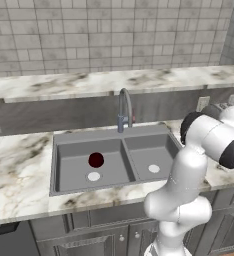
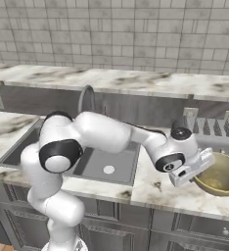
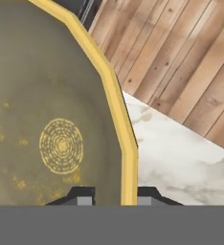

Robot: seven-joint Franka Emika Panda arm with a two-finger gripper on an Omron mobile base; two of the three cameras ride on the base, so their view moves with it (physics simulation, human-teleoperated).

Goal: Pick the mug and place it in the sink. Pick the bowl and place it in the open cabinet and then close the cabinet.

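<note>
Marble surface [image 1: 19, 170] ran across the middle of the left base frame, with the grey double sink [image 1: 114, 137] set into its centre and the curved tap [image 1: 124, 107] rising at the sink's back edge. Tiled wall [image 1: 109, 35] filled the upper part of both base frames.

White arm [image 2: 102, 132] stretched from lower left of the right base frame toward the right edge, ending at the bowl. Toaster [image 2: 212, 132] sat at right of that frame, just behind the bowl.

Bowl [image 2: 221, 174], yellowish with an olive inside, sat on the surface at the lower right of the right base frame, well apart from the sink. In the hand frame its yellow rim ran diagonally from top left down to bottom centre.

Mug [image 1: 96, 160], dark red, sat inside the sink's left basin, just above the pale drain [image 1: 93, 176], centre-left of the left base frame.

Claw [image 3: 115, 196] at bottom centre of the hand frame: one fingertip [image 3: 83, 195] inside the bowl, the other outside, rim between them, still open around the bowl's rim.
</note>
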